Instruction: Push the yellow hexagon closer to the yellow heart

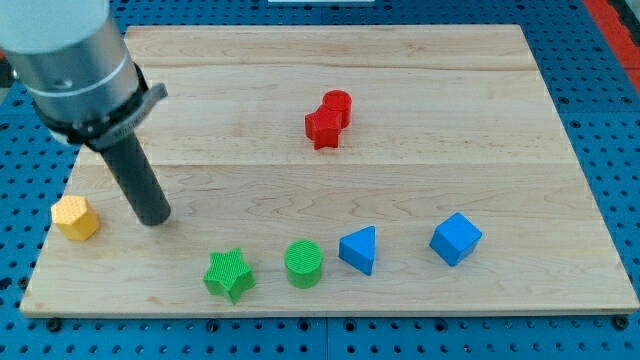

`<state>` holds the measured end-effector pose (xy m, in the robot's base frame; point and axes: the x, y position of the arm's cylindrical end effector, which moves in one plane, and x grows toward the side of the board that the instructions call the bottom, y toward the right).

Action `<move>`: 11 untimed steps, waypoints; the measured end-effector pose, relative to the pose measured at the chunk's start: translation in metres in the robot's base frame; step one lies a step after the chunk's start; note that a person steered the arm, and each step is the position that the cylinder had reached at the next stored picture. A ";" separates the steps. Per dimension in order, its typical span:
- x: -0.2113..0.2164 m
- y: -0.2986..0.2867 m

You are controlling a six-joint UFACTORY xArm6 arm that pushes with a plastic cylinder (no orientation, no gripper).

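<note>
While my tip [155, 218] sits just right of yellow hexagon [76, 217], tool state n/a: plain rod.

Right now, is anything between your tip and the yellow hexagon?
No. In the camera view, only bare wood separates my tip from the yellow hexagon at its left.

On the counter [420, 180], seven blocks in all. Yellow: one, the yellow hexagon [75, 217]. Red: two, a red cylinder [338, 105] and a red star [323, 128], touching. Green: two, a green star [229, 274] and a green cylinder [304, 264]. Blue: two, a blue triangle [359, 249] and a blue cube [456, 239]. One dark rod, one tip [155, 219].
</note>
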<state>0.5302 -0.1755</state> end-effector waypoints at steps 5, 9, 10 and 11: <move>0.017 -0.057; -0.051 -0.066; -0.069 -0.049; -0.031 -0.045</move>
